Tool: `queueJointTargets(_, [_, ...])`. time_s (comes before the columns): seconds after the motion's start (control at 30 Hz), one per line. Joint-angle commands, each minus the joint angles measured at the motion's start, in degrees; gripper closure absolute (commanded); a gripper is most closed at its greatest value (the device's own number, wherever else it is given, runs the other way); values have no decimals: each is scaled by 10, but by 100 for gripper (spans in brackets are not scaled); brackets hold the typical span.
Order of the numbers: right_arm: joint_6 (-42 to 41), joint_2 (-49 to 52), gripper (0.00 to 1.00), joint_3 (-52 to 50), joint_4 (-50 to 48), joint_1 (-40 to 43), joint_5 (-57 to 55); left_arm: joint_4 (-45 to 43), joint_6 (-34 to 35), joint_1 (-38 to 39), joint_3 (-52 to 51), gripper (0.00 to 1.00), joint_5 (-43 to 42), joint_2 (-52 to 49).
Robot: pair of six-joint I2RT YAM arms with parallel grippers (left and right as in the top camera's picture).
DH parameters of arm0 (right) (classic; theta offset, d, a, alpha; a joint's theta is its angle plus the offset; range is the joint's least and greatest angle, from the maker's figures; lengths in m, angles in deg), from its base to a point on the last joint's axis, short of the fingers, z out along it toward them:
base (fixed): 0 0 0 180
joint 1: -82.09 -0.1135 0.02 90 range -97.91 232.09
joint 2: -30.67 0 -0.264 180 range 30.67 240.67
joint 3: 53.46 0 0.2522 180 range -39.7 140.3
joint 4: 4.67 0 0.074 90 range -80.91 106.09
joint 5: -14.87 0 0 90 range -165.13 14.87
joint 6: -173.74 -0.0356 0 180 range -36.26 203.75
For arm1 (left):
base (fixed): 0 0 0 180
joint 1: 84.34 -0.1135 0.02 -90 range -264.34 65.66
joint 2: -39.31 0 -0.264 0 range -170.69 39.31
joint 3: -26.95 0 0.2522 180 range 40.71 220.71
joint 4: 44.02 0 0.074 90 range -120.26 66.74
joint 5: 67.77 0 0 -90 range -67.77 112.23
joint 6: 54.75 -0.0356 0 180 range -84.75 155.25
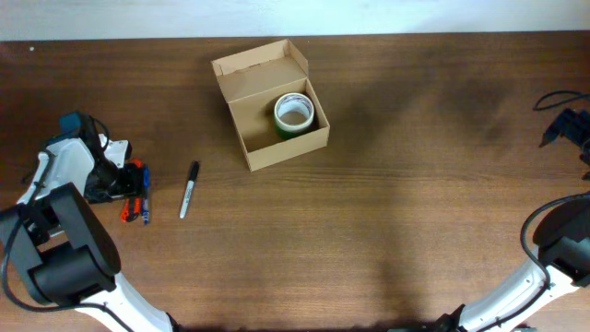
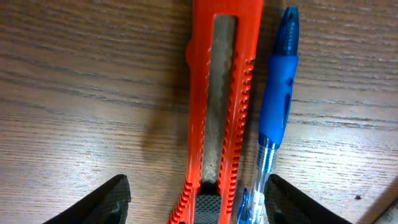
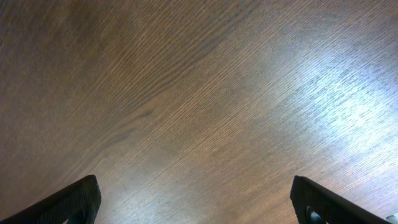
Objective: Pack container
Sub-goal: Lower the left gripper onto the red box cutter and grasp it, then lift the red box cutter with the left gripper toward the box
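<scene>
Wood table (image 1: 415,184). Cardboard box (image 1: 286,148) sits far side, a bit left of centre, lid flap open and tilted back. Green tape roll (image 1: 294,113) lies flat inside it, at the right. Left gripper (image 2: 198,194) at the left edge, fingers released, straddling an orange cutter (image 2: 214,106) and a blue pen (image 2: 278,93) lying side by side; no squeeze visible. Right gripper (image 3: 193,199) far right, fingers spread wide over bare wood. Black marker (image 1: 189,189) lies between cutter and box.

Tan container (image 1: 286,148), green tape roll (image 1: 293,130), orange cutter (image 2: 198,112), blue pen (image 2: 278,93), brown wood-grain table (image 1: 415,184)
</scene>
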Motion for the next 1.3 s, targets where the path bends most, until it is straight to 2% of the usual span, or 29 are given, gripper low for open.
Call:
queueJointTargets(0.0, [-3, 1, 1, -2, 0, 0, 5, -3, -9, -1, -5, 31, 12, -6])
queueJointTargets(0.27, [-3, 1, 1, -2, 0, 0, 5, -11, -9, -2, -5, 31, 13, -26])
queueJointTargets(0.3, [-3, 1, 1, -2, 0, 0, 5, -11, -9, -2, -5, 34, 13, -30])
queueJointTargets(0.43, [-3, 1, 1, -2, 0, 0, 5, -11, -9, -1, -5, 65, 13, -45])
queueJointTargets(0.53, [-3, 1, 1, -2, 0, 0, 5, -12, -9, -1, -5, 71, 13, -46])
queueJointTargets(0.67, [-3, 1, 1, -2, 0, 0, 5, -13, -8, -1, -5, 91, 11, -46])
queueJointTargets(0.73, [-3, 1, 1, -2, 0, 0, 5, -11, 0, -1, -2, 98, 11, -46])
queueJointTargets(0.97, [-3, 1, 1, -2, 0, 0, 5, 65, 27, 2, 84, 98, 10, -46])
queueJointTargets(1.1, [-3, 1, 1, -2, 0, 0, 5, 144, 50, 5, 216, 98, 6, -46])
queueJointTargets(1.2, [-3, 1, 1, -2, 0, 0, 5, 200, 49, 12, 335, 98, -29, -46])
queueJointTargets(1.27, [-3, 1, 1, -2, 0, 0, 5, 231, 28, 23, 426, 98, -82, -46])
